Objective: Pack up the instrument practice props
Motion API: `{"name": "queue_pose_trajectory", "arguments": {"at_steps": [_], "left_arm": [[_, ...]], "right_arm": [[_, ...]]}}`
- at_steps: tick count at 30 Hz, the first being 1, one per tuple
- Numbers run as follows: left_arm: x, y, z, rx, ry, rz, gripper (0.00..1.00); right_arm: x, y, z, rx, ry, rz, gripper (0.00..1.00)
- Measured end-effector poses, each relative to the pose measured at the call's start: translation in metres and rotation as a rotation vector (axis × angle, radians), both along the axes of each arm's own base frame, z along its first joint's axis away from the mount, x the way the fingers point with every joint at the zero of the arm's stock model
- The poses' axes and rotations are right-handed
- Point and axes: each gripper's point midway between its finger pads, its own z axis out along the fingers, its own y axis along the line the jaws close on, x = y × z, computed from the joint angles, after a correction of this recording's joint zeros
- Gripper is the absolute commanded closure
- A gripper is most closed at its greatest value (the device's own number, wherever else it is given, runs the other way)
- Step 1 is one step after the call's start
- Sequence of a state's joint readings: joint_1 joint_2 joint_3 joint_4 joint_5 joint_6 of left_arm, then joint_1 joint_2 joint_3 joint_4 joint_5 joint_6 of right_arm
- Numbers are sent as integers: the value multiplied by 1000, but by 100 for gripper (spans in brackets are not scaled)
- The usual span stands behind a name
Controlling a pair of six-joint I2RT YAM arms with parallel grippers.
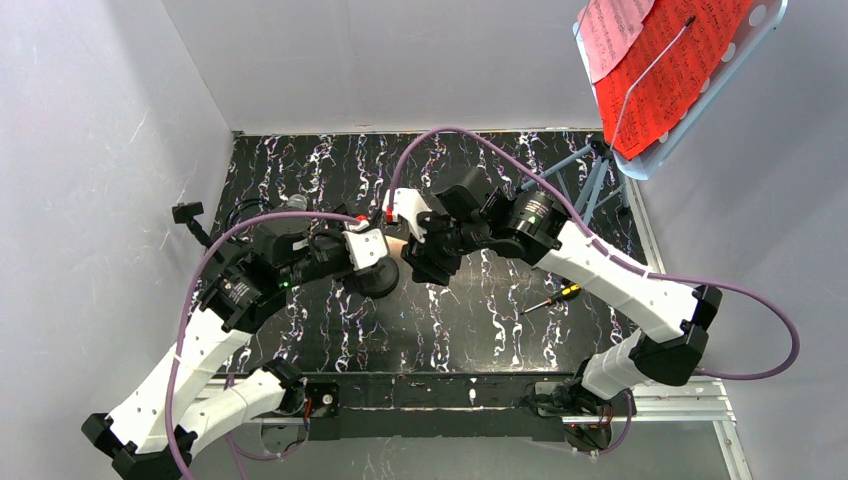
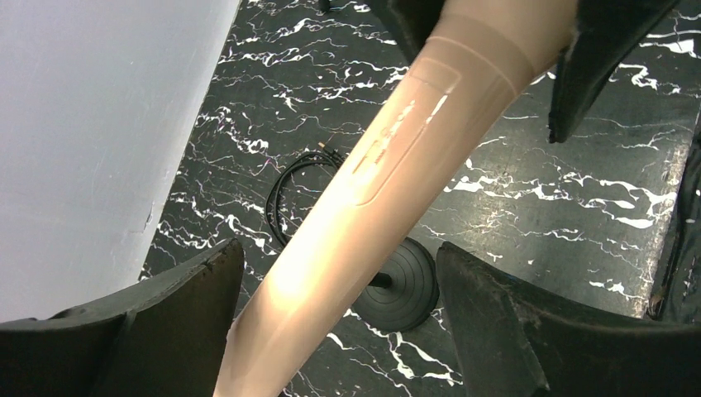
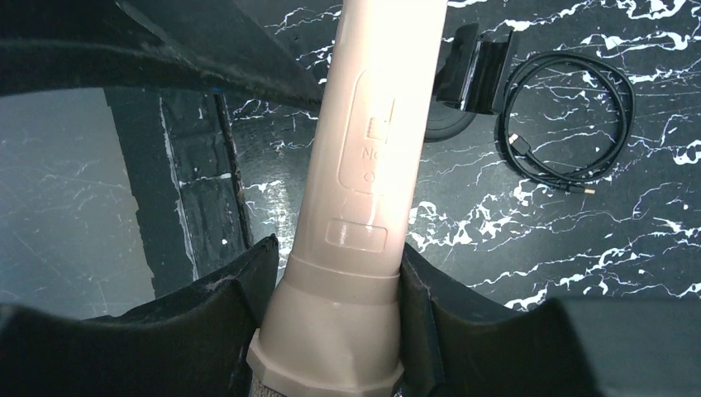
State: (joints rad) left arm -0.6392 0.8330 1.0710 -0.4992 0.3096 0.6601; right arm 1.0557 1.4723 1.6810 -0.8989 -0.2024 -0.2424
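Observation:
The cream microphone [image 3: 364, 165] is held above the black marbled table, with my right gripper [image 3: 339, 252] shut on it just below its head collar. Its handle [image 2: 372, 182] runs between the fingers of my left gripper [image 2: 339, 252], which stands open with a wide gap on the right side. In the top view the two grippers [image 1: 372, 248] [image 1: 415, 245] meet at mid-table. A black round-based mic post [image 2: 405, 285] stands on the table under the handle; its clip [image 3: 475, 74] shows behind the microphone. Red [image 1: 665, 75] and pink [image 1: 610, 30] sheet-music pages rest on a stand at top right.
A coiled black cable [image 3: 570, 124] lies on the table near the left wall. A yellow-handled screwdriver [image 1: 555, 297] lies right of centre. The music stand's tripod legs [image 1: 590, 185] stand at the table's back right corner. Grey walls close in the left, back and right sides.

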Motion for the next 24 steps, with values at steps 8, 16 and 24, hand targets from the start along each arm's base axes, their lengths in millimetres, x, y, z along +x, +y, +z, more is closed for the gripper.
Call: {"name": "queue_pose_trajectory", "arguments": {"at_steps": [8,16,24], "left_arm": [[-8,-5,-6,54,-18,-47,30],[-17,0,-6,131,-98,-73,39],[-27,10,-6,203,-161,-86,45]], "right_arm": [[-8,2,4,-3,9,73,99],[-17,7,4,-12,33,156,99],[-23,8,-2,-36,63,207,99]]}}
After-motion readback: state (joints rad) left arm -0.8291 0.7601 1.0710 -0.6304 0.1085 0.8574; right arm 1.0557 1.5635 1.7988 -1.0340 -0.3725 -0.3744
